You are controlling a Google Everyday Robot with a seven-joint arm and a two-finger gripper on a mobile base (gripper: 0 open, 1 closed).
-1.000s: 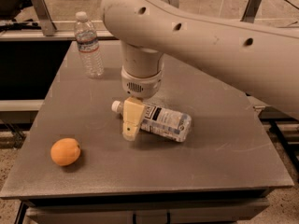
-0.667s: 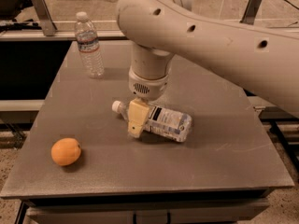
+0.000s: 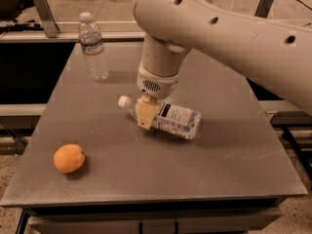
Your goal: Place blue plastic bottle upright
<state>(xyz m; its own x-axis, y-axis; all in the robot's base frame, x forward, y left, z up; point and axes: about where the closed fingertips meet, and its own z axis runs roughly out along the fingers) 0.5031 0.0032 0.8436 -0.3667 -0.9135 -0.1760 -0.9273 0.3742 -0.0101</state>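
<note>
The blue plastic bottle point(image 3: 178, 120) lies on its side in the middle of the grey table point(image 3: 229, 165), white cap pointing left, its white and pale-blue label with a dark patch facing up. My gripper point(image 3: 149, 115) comes down from above and is closing on the bottle near its neck. One cream finger point(image 3: 145, 111) shows in front of the bottle; the other is hidden behind it. The neck end looks raised a little while the base end rests on the table.
A slim ribbed clear bottle point(image 3: 93, 47) stands upright at the table's back left. An orange point(image 3: 68, 158) lies near the front left. My large arm point(image 3: 234, 38) hangs over the table's back right. A metal rail runs behind the table.
My gripper has moved slightly right, and the bottle's cap end has shifted with it. The base end has shifted too.
</note>
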